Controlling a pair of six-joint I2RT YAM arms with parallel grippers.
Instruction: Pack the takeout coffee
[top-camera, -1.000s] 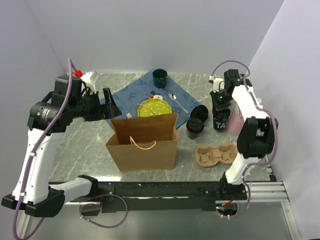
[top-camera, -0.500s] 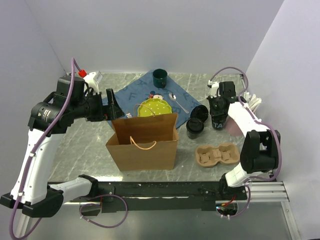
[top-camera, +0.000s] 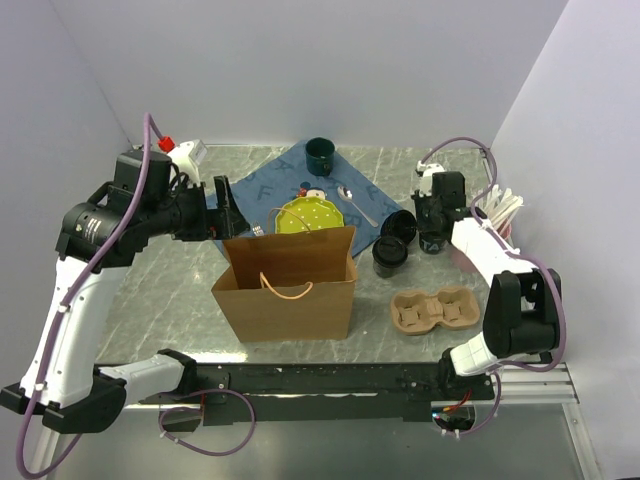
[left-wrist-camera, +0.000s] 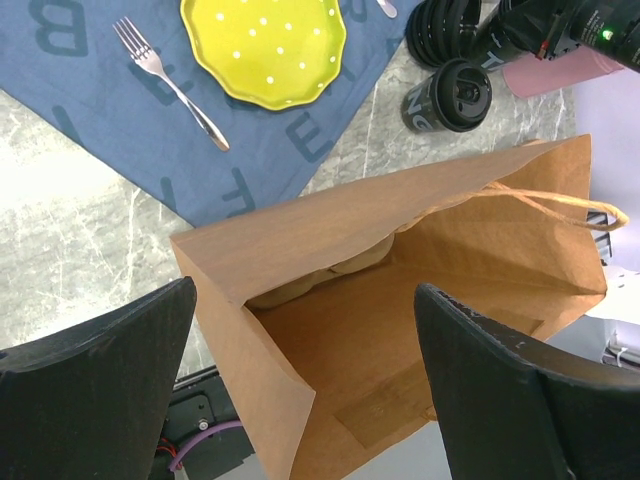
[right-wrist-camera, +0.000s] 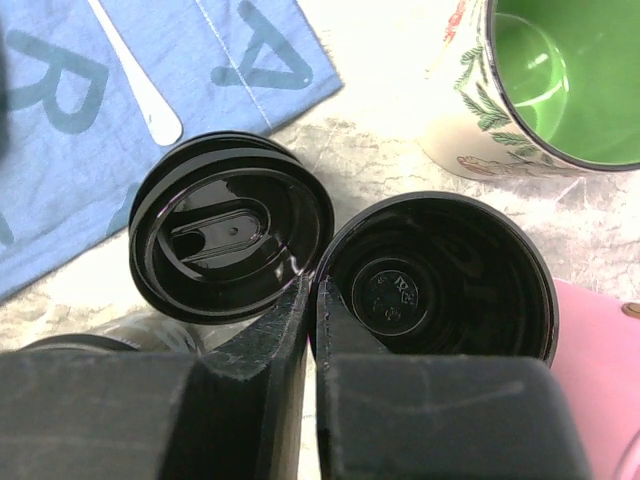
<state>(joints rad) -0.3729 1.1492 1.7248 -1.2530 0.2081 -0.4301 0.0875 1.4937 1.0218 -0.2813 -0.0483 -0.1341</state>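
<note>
R tool (right-wrist-camera: 314, 295) is closed to a thin slit w/ the rim of a lidless black cup (right-wrist-camera: 440, 285) running into it, so it looks pinched by the wall. That cup stands on the counter (top-camera: 170, 290) just beside a lidded cup (right-wrist-camera: 230, 240). Moulded mark in the lidless cup's bottom is too small to read. Blue cloth (right-wrist-camera: 210, 95) shows big letters "R" and "A"; from my L wrist I also read "B". The lidded cup (left-wrist-camera: 452, 97) stands near the paper bag (left-wrist-camera: 400, 300), w/ white lettering on its side that I can't read. R arm reaches fwd, wrist pointing down. L tool (top-camera: 225, 210) is wide open w/ nothing in it, hanging over the bag's open mouth. L arm is raised high, forearm approx level. Pulp carrier (top-camera: 432, 308) sits right of the bag.
</note>
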